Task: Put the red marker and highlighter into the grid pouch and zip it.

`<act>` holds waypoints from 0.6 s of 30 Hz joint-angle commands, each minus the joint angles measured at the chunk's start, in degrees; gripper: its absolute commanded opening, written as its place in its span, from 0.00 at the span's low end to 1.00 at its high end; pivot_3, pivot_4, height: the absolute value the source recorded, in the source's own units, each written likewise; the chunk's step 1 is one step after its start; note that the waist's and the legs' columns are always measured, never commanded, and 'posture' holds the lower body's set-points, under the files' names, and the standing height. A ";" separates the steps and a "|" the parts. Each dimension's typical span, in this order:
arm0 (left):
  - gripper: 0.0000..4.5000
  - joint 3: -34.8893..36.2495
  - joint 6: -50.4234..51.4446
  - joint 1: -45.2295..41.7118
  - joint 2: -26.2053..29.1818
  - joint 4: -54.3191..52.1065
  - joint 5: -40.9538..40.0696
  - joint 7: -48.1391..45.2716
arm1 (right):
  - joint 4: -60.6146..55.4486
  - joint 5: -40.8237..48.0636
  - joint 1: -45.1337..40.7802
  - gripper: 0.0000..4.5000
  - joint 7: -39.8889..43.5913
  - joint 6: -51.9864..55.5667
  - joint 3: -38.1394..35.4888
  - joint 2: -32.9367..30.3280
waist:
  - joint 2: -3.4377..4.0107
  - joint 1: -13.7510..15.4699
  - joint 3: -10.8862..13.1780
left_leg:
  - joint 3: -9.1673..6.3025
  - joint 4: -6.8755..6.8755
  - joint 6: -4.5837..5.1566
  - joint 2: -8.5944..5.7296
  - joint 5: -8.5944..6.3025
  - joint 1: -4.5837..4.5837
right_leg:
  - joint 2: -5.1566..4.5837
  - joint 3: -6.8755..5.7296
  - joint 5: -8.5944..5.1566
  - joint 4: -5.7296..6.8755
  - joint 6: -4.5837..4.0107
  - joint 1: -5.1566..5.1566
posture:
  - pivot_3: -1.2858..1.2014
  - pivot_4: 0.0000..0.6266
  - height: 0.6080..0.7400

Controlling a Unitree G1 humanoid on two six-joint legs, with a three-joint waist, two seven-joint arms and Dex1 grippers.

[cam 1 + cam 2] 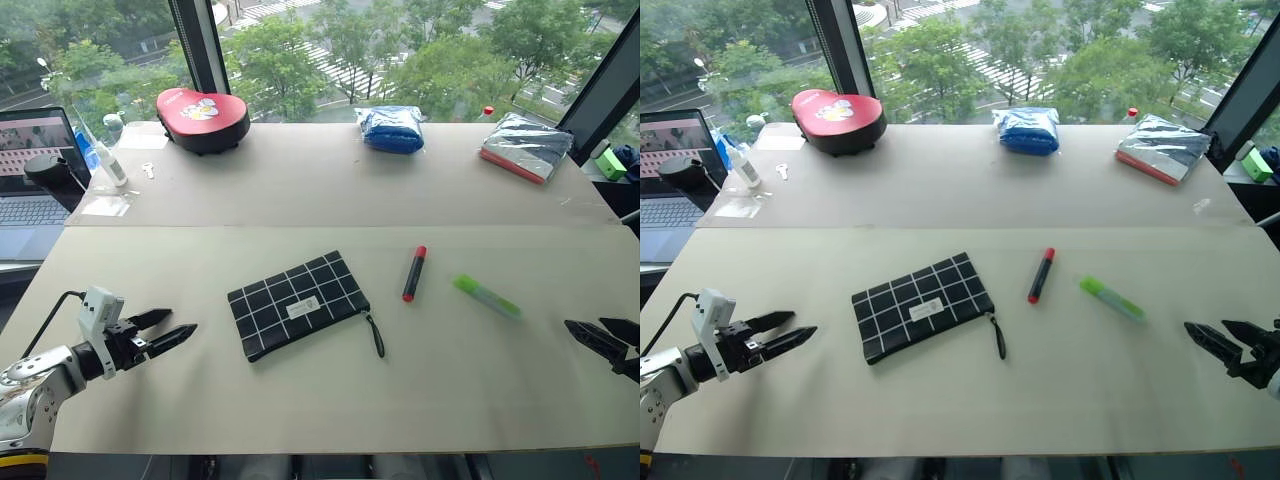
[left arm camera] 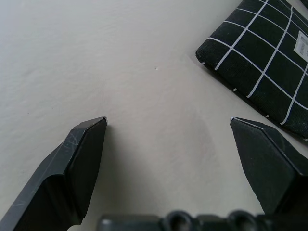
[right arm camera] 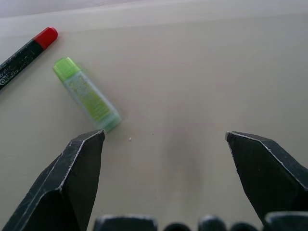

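Note:
The grid pouch [image 1: 298,303] lies flat in the middle of the table, black with white lines, its pull cord trailing toward the right. Right of it lies the red marker [image 1: 414,273], red cap pointing away from me. Further right rests the lime-green highlighter [image 1: 487,296]. My left gripper [image 1: 172,329] hovers open near the table's left front, a short way left of the pouch [image 2: 269,72]. My right gripper [image 1: 600,334] stands open at the right edge, with the highlighter [image 3: 86,95] and the marker [image 3: 26,52] ahead of it and nothing between its fingers.
At the back of the table sit a red rounded case [image 1: 203,118], a blue bag [image 1: 391,129] and a silvery packet [image 1: 525,145]. A laptop [image 1: 32,170] and a small white bottle [image 1: 110,163] stand at the far left.

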 commanded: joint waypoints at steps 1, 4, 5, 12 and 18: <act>0.98 -0.69 1.52 -0.51 -0.97 -1.09 -0.66 0.64 | -2.47 0.34 -0.67 0.99 -0.57 -0.39 -1.12 -0.70 | 0.00 0.00 0.00 | 0.00 0.00 0.00 0.00 0.00 0.00 | 0.00 0.00 0.00 0.00 0.00 0.00 | 0.52 0.24 1.00; 0.98 -1.06 1.34 -0.51 -1.15 -1.95 -0.36 0.61 | -4.44 0.59 -0.51 0.99 -1.49 -0.10 -0.38 0.52 | 0.02 0.09 -0.01 | 0.00 0.00 0.00 -0.01 0.00 0.00 | -0.01 0.00 0.00 0.01 0.00 0.01 | 0.52 0.24 1.00; 0.98 -1.07 1.39 -0.50 -1.03 -2.07 -0.26 0.43 | -4.63 0.60 -0.46 0.99 -1.65 -0.07 -0.28 0.68 | 0.02 0.10 -0.01 | 0.00 0.01 0.00 0.00 0.00 0.00 | 0.00 0.00 0.00 0.01 0.00 0.01 | 0.52 0.24 1.00; 0.98 -0.74 1.94 -0.86 -0.37 -1.97 -0.29 -0.17 | -5.12 0.68 -0.54 0.99 -2.36 0.06 -0.13 1.10 | 0.02 0.23 -0.01 | 0.00 0.00 0.00 -0.01 0.00 0.00 | 0.00 0.00 0.00 0.01 0.00 0.00 | 0.52 0.24 1.00; 0.98 -0.78 1.68 -0.64 -0.24 -1.95 0.12 -0.44 | -5.44 0.82 -0.63 0.99 -2.74 0.12 -0.14 1.36 | 0.02 0.24 -0.01 | 0.00 0.00 0.00 -0.01 0.00 0.00 | 0.00 0.00 0.00 0.01 0.00 0.00 | 0.52 0.24 1.00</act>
